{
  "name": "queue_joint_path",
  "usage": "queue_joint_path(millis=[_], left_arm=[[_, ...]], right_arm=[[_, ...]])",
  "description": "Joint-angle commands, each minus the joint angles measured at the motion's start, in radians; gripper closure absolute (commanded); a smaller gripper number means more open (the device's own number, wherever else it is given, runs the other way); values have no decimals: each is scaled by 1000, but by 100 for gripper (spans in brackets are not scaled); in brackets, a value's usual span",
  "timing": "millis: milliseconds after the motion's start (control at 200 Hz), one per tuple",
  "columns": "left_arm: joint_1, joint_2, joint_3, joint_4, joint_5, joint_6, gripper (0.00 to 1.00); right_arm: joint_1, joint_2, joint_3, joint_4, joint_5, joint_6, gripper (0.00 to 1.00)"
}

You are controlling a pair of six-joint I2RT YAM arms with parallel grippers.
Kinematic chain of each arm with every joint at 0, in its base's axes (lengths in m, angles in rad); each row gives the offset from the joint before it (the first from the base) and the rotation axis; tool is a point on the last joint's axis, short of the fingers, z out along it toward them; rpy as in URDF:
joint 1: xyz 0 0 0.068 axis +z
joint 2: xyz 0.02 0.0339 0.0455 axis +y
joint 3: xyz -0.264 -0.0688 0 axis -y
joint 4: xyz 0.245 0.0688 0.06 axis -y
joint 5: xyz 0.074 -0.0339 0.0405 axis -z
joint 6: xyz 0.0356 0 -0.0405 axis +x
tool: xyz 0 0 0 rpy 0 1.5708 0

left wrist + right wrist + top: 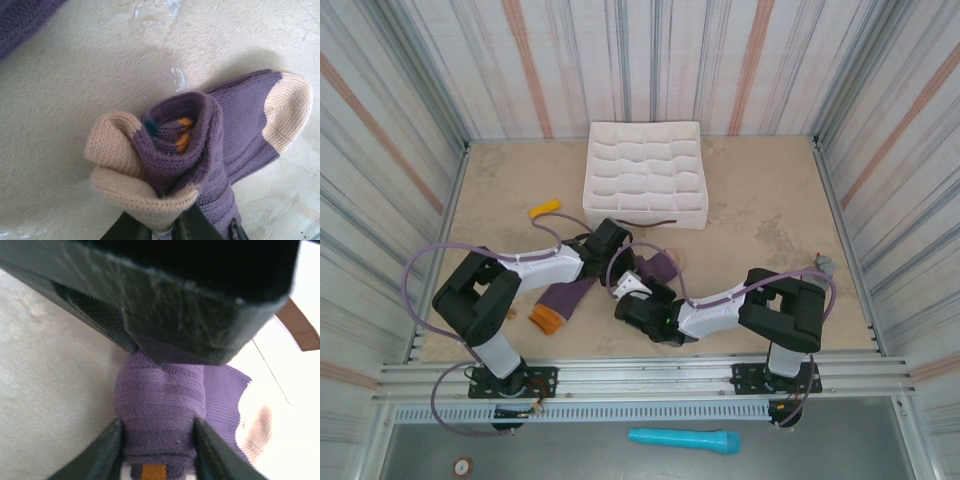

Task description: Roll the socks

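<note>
While both arms met over the middle of the table (770, 220), the left gripper (162, 230) was clamped on the beige edge of the rolled sock (185, 145) – purple knit wound into a coil, a beige cuff folded out on one side, a beige toe sticking out the other way, specks of orange and teal in the core. Right gripper (157, 452) held the same roll, with a dark finger (105, 455) pressed against each flank of the purple bundle. Roll was just in front of the white divider tray (645, 215), between the two wrists; resting on the board or lifted off it, couldn't tell. Flat sock (568, 298) lay unrolled to the left, beside the left arm, orange cuff toward the near edge. Yellow-orange marker (544, 209) lay apart, left of the tray

Surface was a pale tan board, mottled, with scuffs and whitish chips in the left wrist view. Striped panels (400, 110) – grey, white, rust lines – walled in three sides. Metal rail (640, 375) ran along the near edge with both bases bolted on; below it was a grey floor with a teal cylinder (685, 440) lying on it
</note>
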Motion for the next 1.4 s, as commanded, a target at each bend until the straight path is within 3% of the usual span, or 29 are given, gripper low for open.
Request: queue_joint_path(millis=[0,60,135,220,316,441,972,1393], left_arm=[[-13,-20,-13,-18,43,0,96],[-13,-21,-13,-17,43,0,90],[-13,-22,-13,-15,47,2,81],[-13,-24,-11,-15,48,3,63],[-13,-29,-11,-16,46,5,45],[-12,-30,-10,-2,48,0,32],[63,3,-8,62,152,2,26],[74,-13,-41,89,155,2,26]], right_arm=[[-34,47,-13,-54,-31,73,74],[-47,46,-21,-58,-50,93,86],[-61,38,-34,-61,-77,111,93],[-80,26,-62,-47,-117,134,100],[-113,5,-96,-29,-190,167,100],[-146,-7,-134,1,-261,196,100],[-273,-22,-250,126,-464,321,100],[-310,-15,-256,136,-521,338,100]])
